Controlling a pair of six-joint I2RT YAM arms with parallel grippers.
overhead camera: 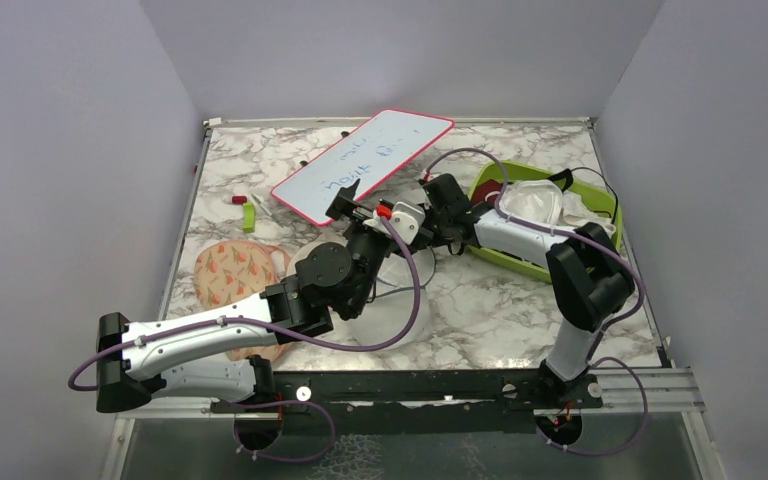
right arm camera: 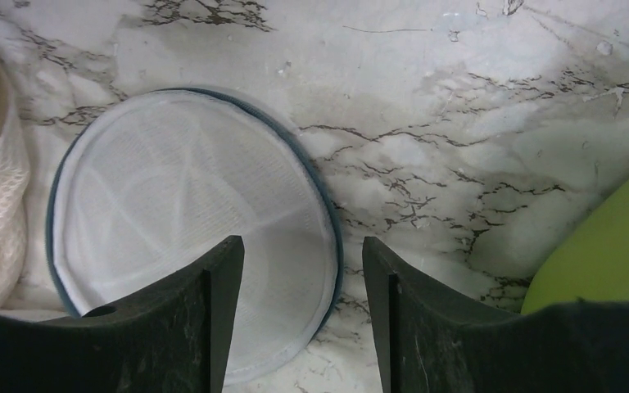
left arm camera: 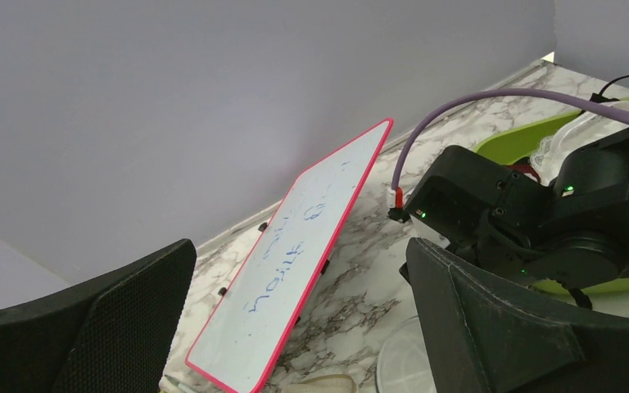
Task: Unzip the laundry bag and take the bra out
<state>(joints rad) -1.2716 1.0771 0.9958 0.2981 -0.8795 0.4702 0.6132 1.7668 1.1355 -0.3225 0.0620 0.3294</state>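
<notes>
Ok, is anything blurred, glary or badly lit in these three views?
Right wrist view: laundry bag sharp, mesh weave visible, light soft. Left wrist view: whiteboard writing slightly soft, no glare. Top view: even lighting, faint shadows, bag hard to make out.

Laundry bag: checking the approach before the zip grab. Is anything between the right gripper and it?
Nothing visible. The laundry bag lies flat on the table right under the right gripper, zip edge showing between its parted jaws.

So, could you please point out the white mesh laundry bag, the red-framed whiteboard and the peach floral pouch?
White mesh laundry bag (right arm camera: 180, 196): right wrist view, centre of round face.
Red-framed whiteboard (overhead camera: 365, 162): top view, middle of writing surface.
Peach floral round pouch (overhead camera: 232, 272): top view, centre.
</notes>
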